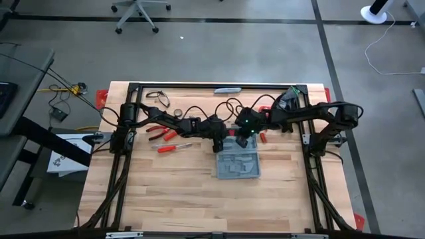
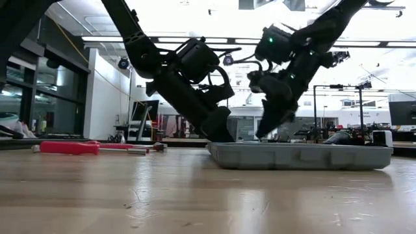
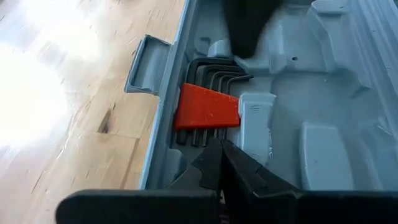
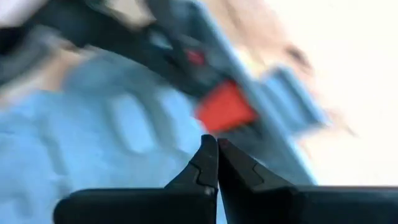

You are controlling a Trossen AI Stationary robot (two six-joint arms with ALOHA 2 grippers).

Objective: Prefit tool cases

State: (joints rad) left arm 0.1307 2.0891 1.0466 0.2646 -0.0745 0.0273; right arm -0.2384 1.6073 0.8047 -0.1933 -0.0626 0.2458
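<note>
Open blue-grey moulded plastic tool case lies at table centre. Left gripper and right gripper are clenched, empty, above red-holdered hex keys; keys risk being knocked out.

Blurred tool case and red holder in right wrist view
</note>
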